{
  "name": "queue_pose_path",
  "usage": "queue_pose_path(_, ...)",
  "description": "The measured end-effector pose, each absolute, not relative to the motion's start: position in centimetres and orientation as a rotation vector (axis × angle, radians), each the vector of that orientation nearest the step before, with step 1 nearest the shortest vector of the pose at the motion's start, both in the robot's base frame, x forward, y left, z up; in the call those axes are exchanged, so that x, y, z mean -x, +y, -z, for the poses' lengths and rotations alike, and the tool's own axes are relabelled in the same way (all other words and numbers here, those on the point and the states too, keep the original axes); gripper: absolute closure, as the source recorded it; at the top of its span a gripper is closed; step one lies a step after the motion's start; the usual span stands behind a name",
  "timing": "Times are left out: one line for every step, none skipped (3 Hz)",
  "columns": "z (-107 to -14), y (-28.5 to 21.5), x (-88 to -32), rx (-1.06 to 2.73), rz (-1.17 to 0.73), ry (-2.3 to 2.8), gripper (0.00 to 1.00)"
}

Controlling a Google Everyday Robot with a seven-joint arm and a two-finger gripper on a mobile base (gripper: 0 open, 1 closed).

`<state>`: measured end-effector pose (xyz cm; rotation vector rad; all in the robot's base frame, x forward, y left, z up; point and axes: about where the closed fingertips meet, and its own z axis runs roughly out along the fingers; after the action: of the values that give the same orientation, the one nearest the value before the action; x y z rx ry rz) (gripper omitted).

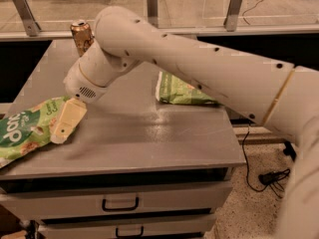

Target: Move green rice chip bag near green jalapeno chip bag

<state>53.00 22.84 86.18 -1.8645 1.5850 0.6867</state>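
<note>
The green rice chip bag [22, 131] is bright green and crinkled with white lettering; it lies at the left front edge of the grey table [149, 133], partly hanging over the edge. My gripper [64, 126] hangs from the big white arm and its cream fingers [70, 117] reach down over the bag's right end. The green jalapeno chip bag [182, 92] is a flat olive-green bag lying at the table's right side, partly hidden behind my arm.
A brown drink can [81, 34] stands at the table's back left. Two drawers with handles [119, 203] sit under the tabletop. A cable and plug [271, 176] lie on the floor at the right.
</note>
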Motion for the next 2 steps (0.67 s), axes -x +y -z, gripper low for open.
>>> queue_pose_path(-85.5, 27.6, -54.7, 1.864, -0.717, 1.515, 0.00)
queue_pose_path(-84.3, 30.8, -54.9, 1.894, -0.750, 1.505, 0.19)
